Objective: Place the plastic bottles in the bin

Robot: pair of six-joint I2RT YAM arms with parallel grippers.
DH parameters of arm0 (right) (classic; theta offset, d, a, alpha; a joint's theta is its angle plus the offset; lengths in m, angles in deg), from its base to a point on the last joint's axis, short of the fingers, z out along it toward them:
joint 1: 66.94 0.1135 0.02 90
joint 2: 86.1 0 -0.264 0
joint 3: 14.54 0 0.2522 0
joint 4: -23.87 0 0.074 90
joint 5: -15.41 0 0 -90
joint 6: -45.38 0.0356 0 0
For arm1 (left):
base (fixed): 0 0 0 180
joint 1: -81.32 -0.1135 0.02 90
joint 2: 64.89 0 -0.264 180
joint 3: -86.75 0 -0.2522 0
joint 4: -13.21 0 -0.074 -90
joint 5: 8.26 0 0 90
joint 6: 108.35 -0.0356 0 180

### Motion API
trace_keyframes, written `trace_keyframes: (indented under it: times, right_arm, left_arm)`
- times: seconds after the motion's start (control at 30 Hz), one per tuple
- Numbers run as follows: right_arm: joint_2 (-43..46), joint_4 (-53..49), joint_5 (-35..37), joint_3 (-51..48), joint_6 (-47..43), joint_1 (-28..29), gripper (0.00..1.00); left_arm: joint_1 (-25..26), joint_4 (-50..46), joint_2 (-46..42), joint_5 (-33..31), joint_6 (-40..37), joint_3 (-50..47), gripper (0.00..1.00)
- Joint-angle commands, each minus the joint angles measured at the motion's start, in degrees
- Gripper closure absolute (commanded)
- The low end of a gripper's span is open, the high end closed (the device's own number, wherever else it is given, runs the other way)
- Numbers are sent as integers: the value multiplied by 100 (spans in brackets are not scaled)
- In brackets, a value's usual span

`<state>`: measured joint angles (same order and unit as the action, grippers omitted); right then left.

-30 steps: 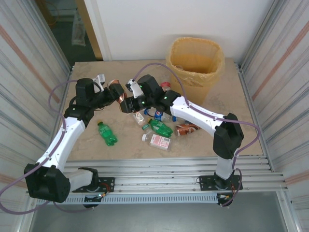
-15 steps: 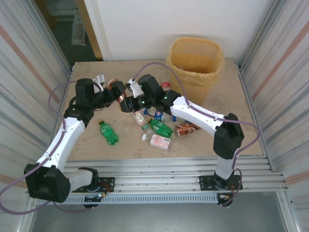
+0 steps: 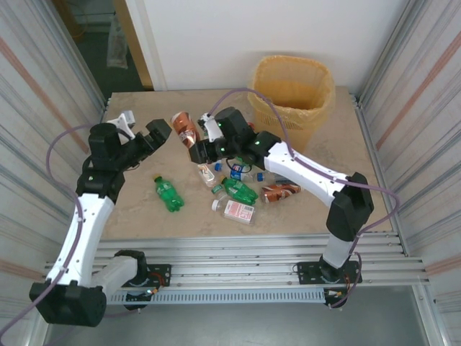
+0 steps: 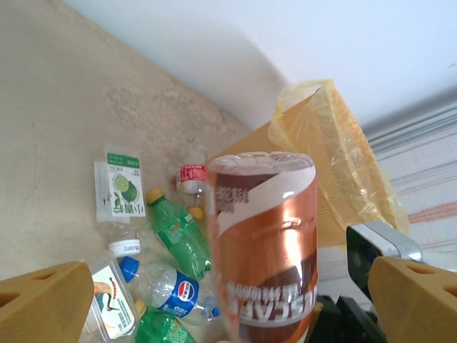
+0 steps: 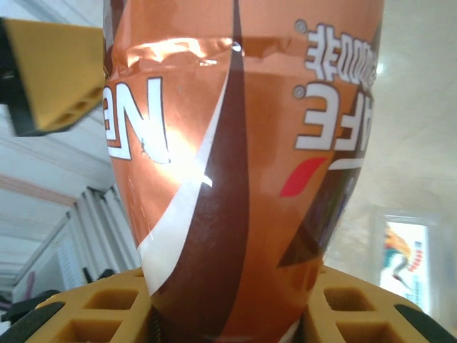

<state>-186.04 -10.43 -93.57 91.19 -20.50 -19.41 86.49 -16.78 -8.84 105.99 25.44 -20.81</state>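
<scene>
While the left gripper [image 3: 154, 132] hangs with jaws wide, touching nothing, the brown-labelled bottle [image 3: 184, 128] stands just to its right, clamped at one end by the right gripper [image 3: 197, 146]. Probable reason: that arm is nearer the bin [image 3: 292, 119]. Loose bottles [image 3: 238, 189] lie beneath the arm. The way to the bin's near rim looks open.

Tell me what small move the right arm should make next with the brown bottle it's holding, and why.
Probably swing the right gripper toward the yellow bin, keeping the brown-labelled bottle raised. The bottle sits clamped between the right gripper's pads, the left gripper stands open and apart from it, and the bin is off to the right at the table's far edge.
</scene>
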Motion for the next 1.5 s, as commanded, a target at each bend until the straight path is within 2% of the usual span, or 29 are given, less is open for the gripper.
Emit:
trace_keyframes:
  times: [0.0, 0.17, 0.4, 0.63, 0.8, 1.13, 1.3, 1.47]
  right_arm:
    - [476, -420, 401, 41, -329, -130, 83]
    - [760, -1324, 816, 558, -561, -427, 82]
    - [1019, -2303, 1384, 1465, -1008, -860, 81]
    - [1039, -2865, 1519, 2375, -1298, -1510, 80]
    - [937, -2988, 1322, 2870, -1384, -2120, 80]
    - [-103, -3399, 513, 4098, -1391, -3413, 79]
    - [-959, -3914, 292, 4936, -1475, -3827, 79]
    - [-1461, -4061, 167, 5095, -1604, -4071, 78]
  left_arm:
    - [-60, -371, -331, -312, -376, 167, 1]
    - [-64, -657, -750, -822, -661, 13, 1]
    - [-73, -1122, -1137, -1228, -922, -163, 1]
    - [-79, -1901, -1452, -1642, -1260, -302, 1]
    - [-82, -2432, -1729, -1988, -1436, -442, 1]
    - [-84, -2932, -1874, -2382, -1575, -714, 1]
    - [-80, -2958, -1819, -2411, -1571, -864, 1]
    - [-90, -2989, -1717, -2450, -1566, -1015, 1]
